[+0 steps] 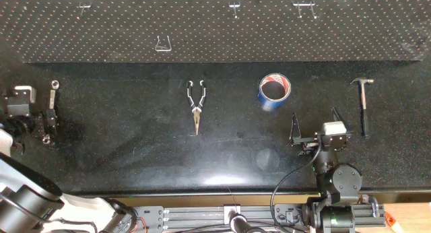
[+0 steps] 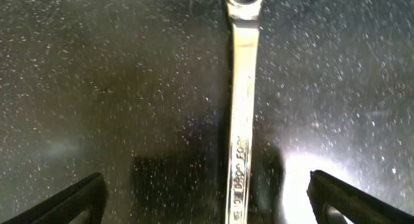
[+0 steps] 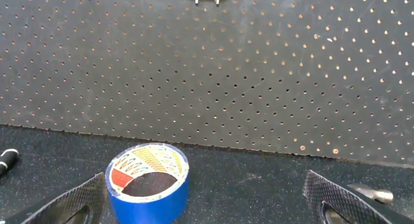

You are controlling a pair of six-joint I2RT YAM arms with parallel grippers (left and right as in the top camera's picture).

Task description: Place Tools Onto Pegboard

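Observation:
A silver wrench (image 1: 53, 93) lies on the black table at the far left. My left gripper (image 1: 47, 122) stands open over its middle, and the wrench shaft (image 2: 240, 120) runs between the two fingers (image 2: 71, 201) without touching them. Pliers (image 1: 196, 104) lie at the table's middle. A blue tape roll (image 1: 274, 90) and a hammer (image 1: 363, 105) lie to the right. My right gripper (image 1: 315, 126) is open and holds nothing, just in front of the tape roll (image 3: 149, 182). The pegboard (image 1: 215, 31) stands along the back.
Metal hooks hang on the pegboard: one (image 1: 83, 7) at the left, a loop hook (image 1: 162, 44) lower down, one (image 1: 234, 5) at the middle and a double hook (image 1: 304, 7) at the right. The hammer head (image 3: 370, 195) shows beside my right finger (image 3: 336, 195).

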